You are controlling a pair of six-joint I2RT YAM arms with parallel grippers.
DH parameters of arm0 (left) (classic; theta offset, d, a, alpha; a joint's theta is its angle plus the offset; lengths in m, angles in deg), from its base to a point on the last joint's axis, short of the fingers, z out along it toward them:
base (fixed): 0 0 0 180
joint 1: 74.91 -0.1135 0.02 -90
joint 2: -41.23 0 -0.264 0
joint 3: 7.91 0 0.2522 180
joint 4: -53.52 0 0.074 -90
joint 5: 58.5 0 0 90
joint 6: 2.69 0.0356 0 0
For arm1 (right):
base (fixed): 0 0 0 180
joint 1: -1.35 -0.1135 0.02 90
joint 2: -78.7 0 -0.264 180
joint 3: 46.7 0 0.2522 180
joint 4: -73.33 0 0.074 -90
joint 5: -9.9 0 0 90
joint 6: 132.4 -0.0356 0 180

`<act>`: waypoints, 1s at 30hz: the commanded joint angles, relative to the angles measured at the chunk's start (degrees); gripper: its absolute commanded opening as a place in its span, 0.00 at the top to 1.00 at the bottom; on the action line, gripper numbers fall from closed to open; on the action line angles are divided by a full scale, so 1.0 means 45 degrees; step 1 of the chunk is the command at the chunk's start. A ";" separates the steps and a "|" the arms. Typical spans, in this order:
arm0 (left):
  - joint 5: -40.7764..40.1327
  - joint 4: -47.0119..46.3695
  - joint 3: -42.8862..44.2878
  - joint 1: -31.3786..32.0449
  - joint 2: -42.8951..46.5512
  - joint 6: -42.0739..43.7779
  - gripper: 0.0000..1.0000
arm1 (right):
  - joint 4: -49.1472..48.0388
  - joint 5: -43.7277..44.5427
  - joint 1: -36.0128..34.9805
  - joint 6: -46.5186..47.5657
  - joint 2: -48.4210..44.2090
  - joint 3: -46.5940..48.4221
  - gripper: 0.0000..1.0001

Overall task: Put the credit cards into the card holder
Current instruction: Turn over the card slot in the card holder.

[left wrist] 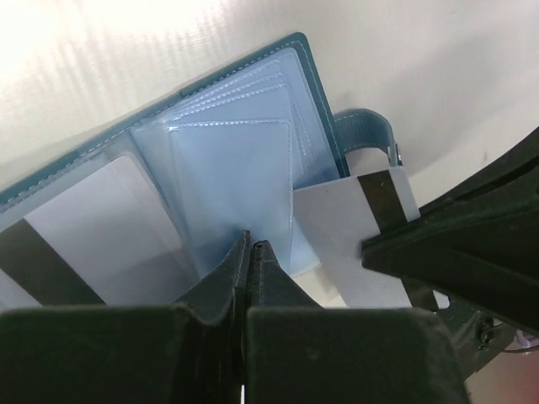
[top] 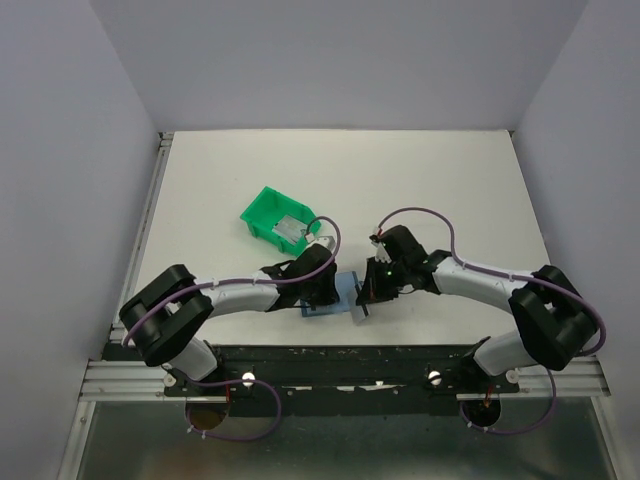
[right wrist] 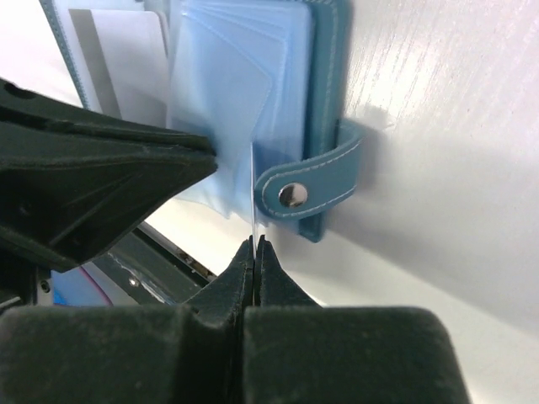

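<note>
While in right gripper, credit card beside card holder

Left arm and right arm alike — white links, bulky black joints, looping purple cables, matte black wedge fingers

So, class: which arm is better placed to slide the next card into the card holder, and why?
Right: right gripper pinches a credit card beside the card holder; left gripper is shut at its sleeves.
</note>
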 commanded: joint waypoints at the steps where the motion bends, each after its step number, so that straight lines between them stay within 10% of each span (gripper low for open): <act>1: -0.0971 0.2430 0.0291 0.0034 0.0897 0.0334 1.00 | -0.0762 -0.0316 0.0001 -0.0305 0.0460 -0.0025 1.00; 30: -0.2554 0.4442 0.0215 -0.0492 0.5195 0.0237 1.00 | -0.4122 -0.2561 -0.0057 -0.1009 0.0617 -0.0026 1.00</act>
